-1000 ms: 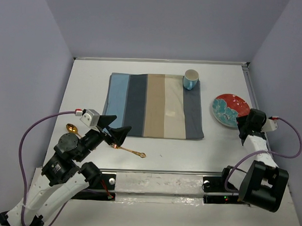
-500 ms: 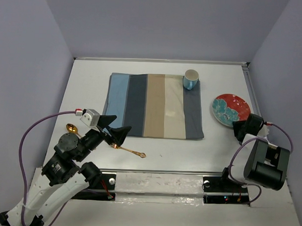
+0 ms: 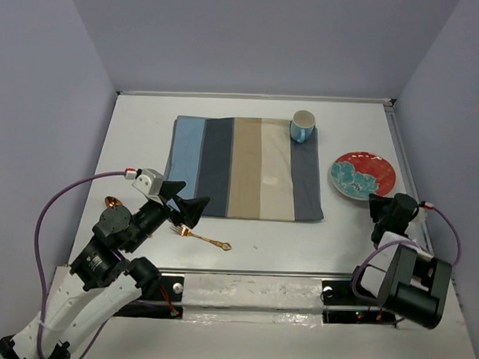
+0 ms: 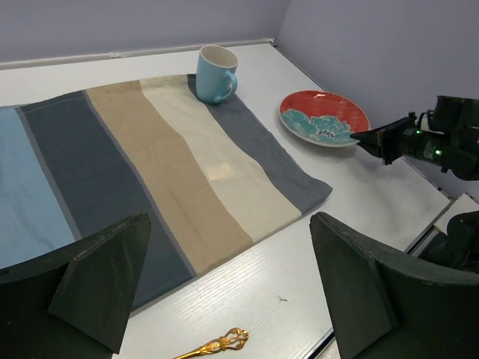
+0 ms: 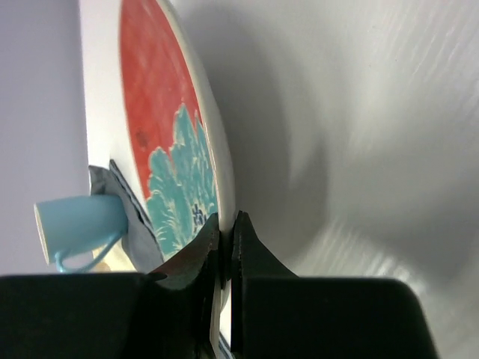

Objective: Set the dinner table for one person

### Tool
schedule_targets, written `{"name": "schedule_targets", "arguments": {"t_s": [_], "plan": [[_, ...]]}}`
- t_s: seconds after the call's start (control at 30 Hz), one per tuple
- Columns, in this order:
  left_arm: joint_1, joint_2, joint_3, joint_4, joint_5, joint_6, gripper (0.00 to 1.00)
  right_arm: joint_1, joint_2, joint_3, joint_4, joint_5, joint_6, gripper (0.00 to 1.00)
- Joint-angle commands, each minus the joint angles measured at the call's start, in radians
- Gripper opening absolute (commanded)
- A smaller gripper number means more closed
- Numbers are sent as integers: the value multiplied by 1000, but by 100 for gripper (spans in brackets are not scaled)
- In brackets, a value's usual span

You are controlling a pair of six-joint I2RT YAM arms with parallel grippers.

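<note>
White dinner table (image 3: pixel 147 129) from above: striped placemat (image 3: pixel 244 168) central, blue mug (image 3: pixel 303 126) on its far right corner, red-and-teal plate (image 3: pixel 363 174) on bare top beside it, probably bound for the mat. From left wrist: left gripper (image 4: pixel 228 247), jaws wide apart, above gold utensil (image 4: pixel 213 345). From right wrist only: right gripper (image 5: pixel 224 235) clamped on plate rim, likely the sole purchase on something so flat.
</note>
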Motion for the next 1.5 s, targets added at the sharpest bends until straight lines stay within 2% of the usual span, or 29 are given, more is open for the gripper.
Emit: {"name": "schedule_targets", "arguments": {"t_s": [0.0, 0.1, 0.27, 0.4, 0.43, 0.53, 0.67, 0.77, 0.93, 1.1, 1.47], "plan": [[22, 26, 24, 34, 14, 15, 99, 3, -309, 46, 64, -30, -65, 0], [40, 39, 25, 40, 39, 18, 99, 3, -429, 126, 11, -131, -87, 0], [71, 70, 27, 45, 54, 16, 99, 81, -413, 277, -64, -301, -123, 0], [102, 90, 30, 48, 65, 13, 99, 336, -304, 384, -98, -299, -192, 0], [108, 95, 33, 46, 62, 13, 99, 464, -281, 399, -84, -273, -196, 0], [134, 101, 39, 46, 51, 12, 99, 680, -168, 436, 13, -211, -188, 0], [159, 116, 39, 49, 45, 7, 99, 833, 32, 528, 94, -165, -197, 0], [168, 124, 39, 48, 46, 9, 99, 903, 182, 592, 198, -154, -186, 0], [179, 131, 39, 49, 49, 9, 99, 938, 364, 680, 231, -116, -177, 0], [179, 139, 39, 52, 60, 10, 99, 947, 469, 741, 203, -96, -153, 0], [177, 139, 38, 54, 63, 12, 99, 956, 546, 789, 225, -122, -107, 0]]}}
